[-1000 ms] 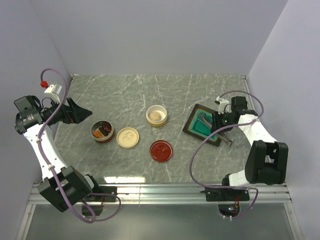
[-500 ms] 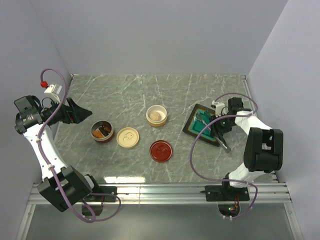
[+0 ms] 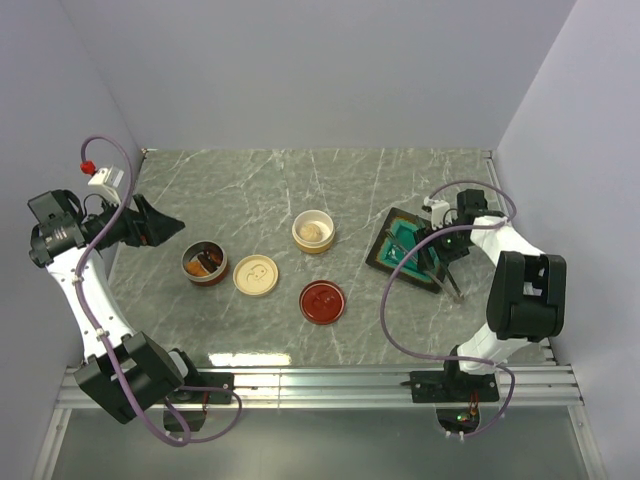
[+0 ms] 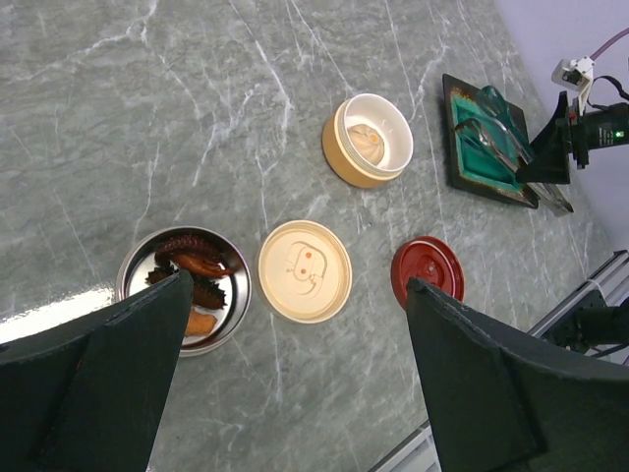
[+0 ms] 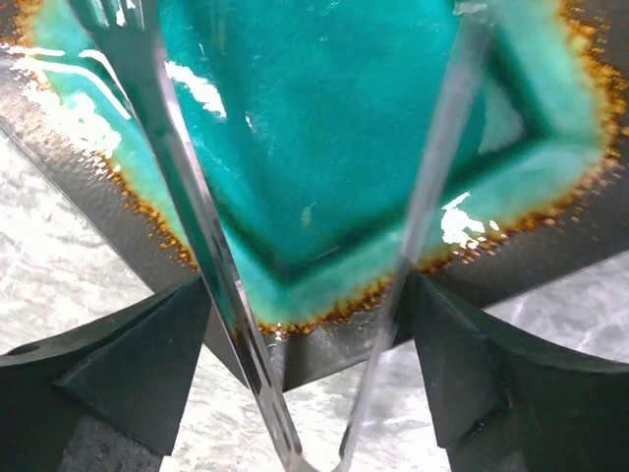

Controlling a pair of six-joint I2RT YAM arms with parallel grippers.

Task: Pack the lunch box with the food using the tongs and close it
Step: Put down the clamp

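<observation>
The silver tongs (image 5: 187,197) lie across a teal tray (image 5: 295,147), their joined end toward my right gripper (image 5: 307,285). Its jaws stand wide, with the two spread tong arms between them, each close against a finger. From above, the right gripper (image 3: 432,255) sits at the tray's (image 3: 392,250) near right edge. Brown and orange food (image 4: 192,270) fills a round steel container (image 3: 203,263). A cream container (image 3: 313,230) holds a tan piece. My left gripper (image 3: 165,228) hangs open, high at the far left above the steel container.
A cream lid (image 3: 255,275) and a red lid (image 3: 323,301) lie flat on the marble table (image 3: 260,195) between the containers and the tray. Walls close in on the left, back and right. A metal rail (image 3: 320,380) runs along the near edge.
My right gripper's jaws have spread wide and the tongs have sprung apart over the tray. The right wrist has shifted slightly back. The left arm has stayed still.
</observation>
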